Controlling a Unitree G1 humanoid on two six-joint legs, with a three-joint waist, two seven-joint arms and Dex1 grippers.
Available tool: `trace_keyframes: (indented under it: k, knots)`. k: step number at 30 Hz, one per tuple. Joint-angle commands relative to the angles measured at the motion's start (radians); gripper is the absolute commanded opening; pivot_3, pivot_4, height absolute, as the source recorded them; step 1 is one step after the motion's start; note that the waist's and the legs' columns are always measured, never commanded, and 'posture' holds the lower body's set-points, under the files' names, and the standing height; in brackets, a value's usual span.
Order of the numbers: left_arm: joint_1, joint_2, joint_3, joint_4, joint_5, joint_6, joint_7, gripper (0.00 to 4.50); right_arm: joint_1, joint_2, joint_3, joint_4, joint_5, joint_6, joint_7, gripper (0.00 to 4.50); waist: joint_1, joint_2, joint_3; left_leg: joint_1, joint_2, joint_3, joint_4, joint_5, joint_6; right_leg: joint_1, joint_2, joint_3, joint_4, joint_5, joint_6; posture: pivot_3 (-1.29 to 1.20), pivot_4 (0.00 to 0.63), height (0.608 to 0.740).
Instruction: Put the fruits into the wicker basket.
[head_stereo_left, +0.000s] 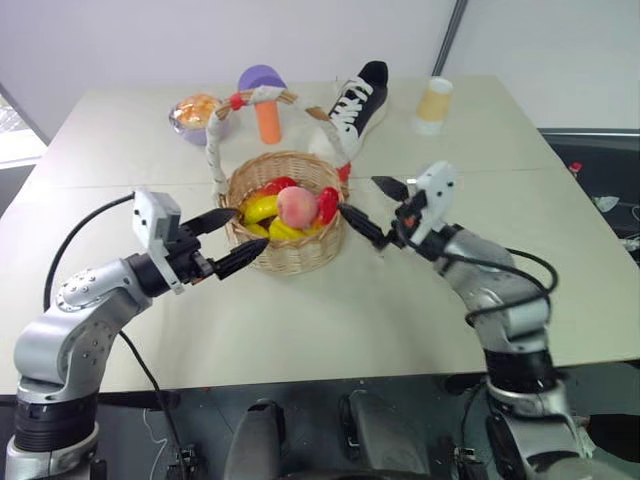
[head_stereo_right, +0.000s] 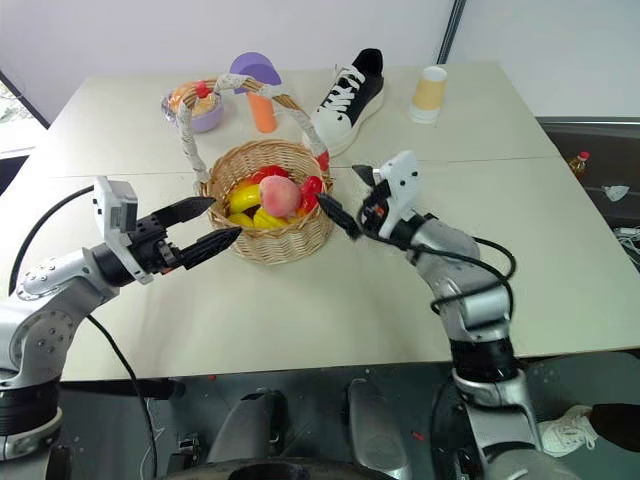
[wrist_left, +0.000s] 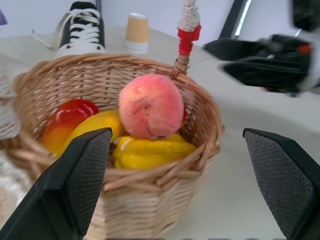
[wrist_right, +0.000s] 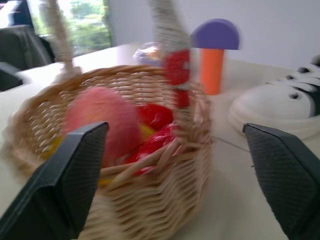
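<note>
Tabletop (head_stereo_left: 420, 300), pale and broad, carries every item in the scene. Wicker basket (head_stereo_left: 285, 245) stands near its middle, between the two arms, its tall arched handle (head_stereo_left: 215, 140) wrapped white with red bands rising over the rim. Behind it sit a black-and-white shoe (head_stereo_left: 355, 105), a purple-capped orange toy mushroom (head_stereo_left: 265, 100), a lilac bowl (head_stereo_left: 195, 118) holding an orange lump, and a paper cup (head_stereo_left: 434, 105) well apart to the right.

Fruits lie inside the basket: the red-orange mango-like fruit (wrist_left: 67, 120) against the far wall, the yellow banana (wrist_left: 150, 150) low at the front, the pink peach (wrist_left: 151, 106) resting on top of the pile. No fruit is seen loose on the tabletop, so the task is judged essentially complete.

Left claw (head_stereo_left: 228, 242) hovers just beside the basket's left wall, fingers apart and empty. Right claw (head_stereo_left: 378, 210) hovers just beside the right wall, fingers likewise spread wide, nothing between them.

Handling assessment: the fruits appear to be light hollow toys, smooth and liable to slip; the peach, perched highest, could roll if the basket is knocked. The peach is best pinched across its widest middle, the banana across its midsection. The basket looks light and stiff, easily shifted by a stray finger.
</note>
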Motion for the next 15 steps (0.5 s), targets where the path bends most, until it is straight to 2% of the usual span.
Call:
trace_keyframes:
  k: [1,2,9,15]
  knots:
    - [-0.010,-0.010,-0.005,-0.022,-0.007,-0.021,0.009,4.50,-0.079,0.043,0.007,0.108,-0.040,-0.088,-0.028,3.98,0.002,0.000,0.000,-0.001,0.000,0.000,0.000,0.000,0.000,-0.001,0.000,0.000,0.000,0.000,0.000,0.00,0.150,0.740]
    - [-0.010,-0.015,-0.007,-0.029,-0.008,-0.021,0.014,4.50,-0.090,0.056,-0.004,0.135,-0.034,-0.096,-0.034,3.71,0.003,0.000,0.000,-0.001,0.000,0.000,0.000,0.000,0.000,-0.001,0.000,0.000,0.000,0.000,0.000,0.00,0.150,0.740]
    - [0.014,-0.032,-0.012,-0.058,-0.013,-0.029,0.030,4.50,-0.075,0.070,-0.009,0.132,-0.019,-0.135,-0.006,0.08,0.009,0.000,0.000,-0.003,-0.002,0.000,0.000,0.000,0.000,-0.002,-0.005,0.000,0.000,0.000,0.000,0.00,0.150,0.740]
    - [0.012,-0.035,-0.040,-0.056,-0.011,-0.029,0.021,4.50,-0.010,0.028,-0.066,0.052,-0.076,-0.229,-0.075,0.00,0.008,0.000,0.000,-0.003,-0.002,0.000,0.000,0.000,0.000,-0.002,-0.004,0.000,0.000,0.000,0.000,0.00,0.150,0.740]
